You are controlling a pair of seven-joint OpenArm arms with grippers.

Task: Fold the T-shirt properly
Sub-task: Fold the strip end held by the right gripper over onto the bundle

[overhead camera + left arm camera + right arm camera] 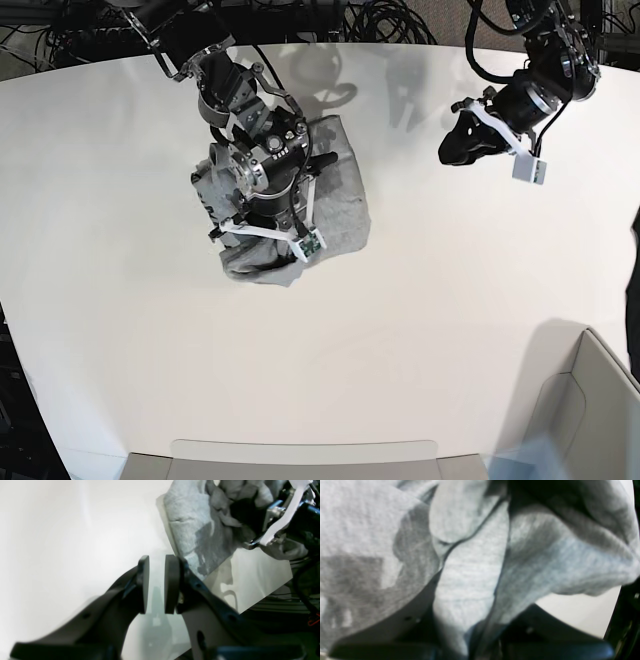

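Our right pincer (467,630) is clenched on a bunched ridge of the T-shirt (470,580): in its wrist view the grey cloth runs down between the two dark fingers and fills almost the whole frame. Our left pincer (156,585) is released, its two pads standing apart with nothing between them, held above bare table (62,542) and well away from the garment.

The T-shirt (340,215) lies crumpled in a heap on the left half of the table (420,330) in the base view, mostly under the right arm. We judge the main risk to be that we are gripping several layers at once, not a single hem or shoulder. Lifting from such a hold would likely raise a wad, leave the shirt twisted, and hide the printed side further. With only one pincer engaged, the cloth could also swing or drag and bunch more. We cannot tell which part of the shirt is held.

Room is generous. The garment sits well in from the table's far edge, with wide open surface toward the near side and to the middle, enough to spread it flat. A pale bin (590,400) occupies the near corner on the left arm's side, well apart from the shirt.
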